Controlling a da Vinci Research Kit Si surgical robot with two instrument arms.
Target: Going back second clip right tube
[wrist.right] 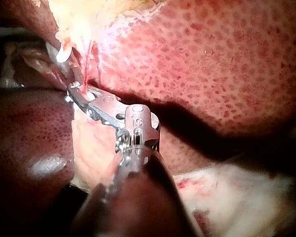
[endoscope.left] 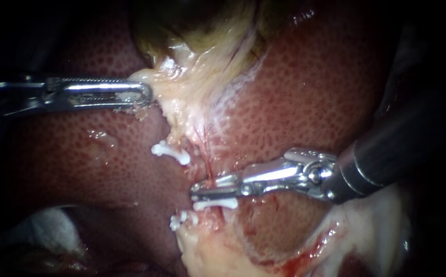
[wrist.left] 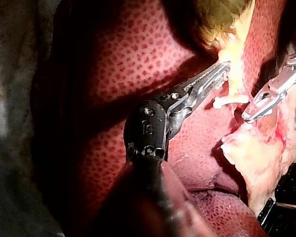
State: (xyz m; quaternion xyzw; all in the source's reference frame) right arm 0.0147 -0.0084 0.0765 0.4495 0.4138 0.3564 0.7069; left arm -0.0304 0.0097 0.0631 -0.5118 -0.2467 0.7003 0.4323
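I am working the right instrument (endoscope.left: 198,191) at the right tube (endoscope.left: 208,165); its pincer is standing slightly apart, holding nothing; the white clip (endoscope.left: 215,204) is sitting across that tube just under the tip, so close that I cannot tell whether metal is touching it; two more clips (endoscope.left: 170,152) are showing on the neighbouring strand towards the left; my left instrument (endoscope.left: 143,95) is coming in level, its pincer clamped on the pale fatty tissue (endoscope.left: 181,87) below the gallbladder (endoscope.left: 192,20) and stretching it sideways; the liver (endoscope.left: 310,102) is lying behind everything. As I see it, the main danger in backing out is the lower half of the pincer hooking the clip and dragging it along or off the tube; pulling away at an angle rather than straight along the shaft would be causing that; a harder pull from the left could be tearing the thin tube at the clip; the tip could also be scraping the liver.
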